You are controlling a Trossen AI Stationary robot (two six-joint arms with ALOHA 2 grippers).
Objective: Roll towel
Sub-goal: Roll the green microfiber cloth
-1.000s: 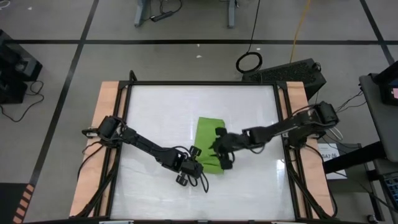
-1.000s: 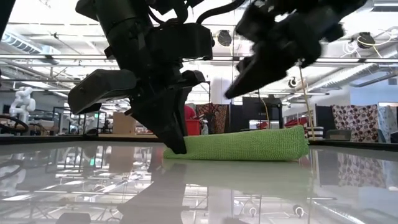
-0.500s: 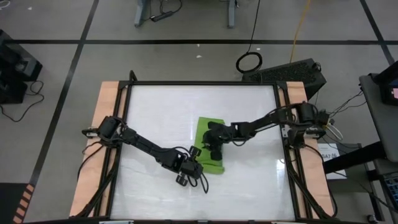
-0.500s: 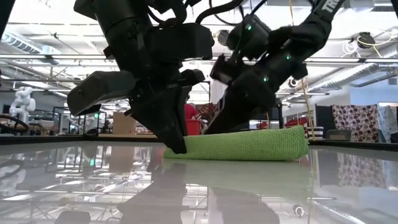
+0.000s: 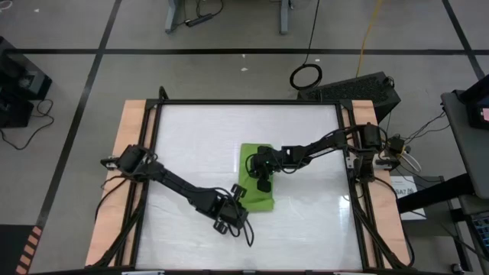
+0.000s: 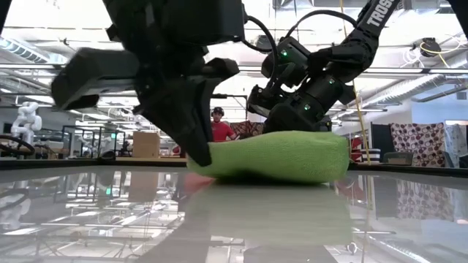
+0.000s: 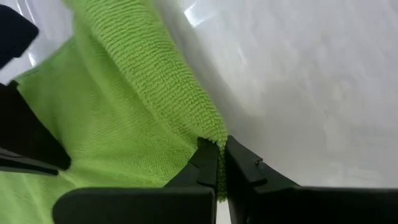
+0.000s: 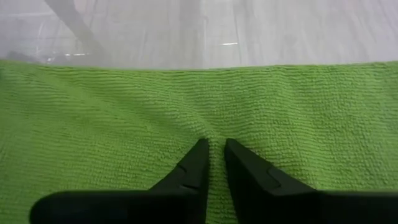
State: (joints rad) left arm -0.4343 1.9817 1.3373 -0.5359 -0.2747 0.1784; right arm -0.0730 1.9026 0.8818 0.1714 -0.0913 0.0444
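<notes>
The lime-green towel (image 5: 257,179) lies folded into a strip in the middle of the table, running from far to near. Its near end (image 6: 278,157) is raised into a thick bulge and its underside is lifted off the table. My left gripper (image 5: 236,200) is at the towel's near left corner, shut on it. My right gripper (image 5: 263,173) is over the middle of the strip, its fingers closed on the towel's top face (image 8: 211,106). My left gripper pinches the towel's near left corner (image 7: 211,134) between its two fingers, at the cloth's edge. The fingers (image 6: 196,142) slant down from the table's left side. The corner is lifted off the table and the cloth beside it bulges, slack. Whether it holds one layer or several, I cannot tell. My right gripper has its closed fingertips (image 8: 200,155) on the towel's top face (image 8: 212,134), in the middle of the strip. A little cloth sits between the tips. It comes from the table's right side, slanting down. The towel under it rests on the table.
The white tabletop (image 5: 199,137) has black rails and wooden side boards (image 5: 131,153). A person in a red top (image 6: 219,128) stands in the room far beyond the table.
My right gripper has gone from the towel's near right side toward the far left and come down onto the middle of the strip. My left gripper has risen a little toward the table's near edge with the corner. The towel's near end has lifted and bulged; its far part has stayed flat.
</notes>
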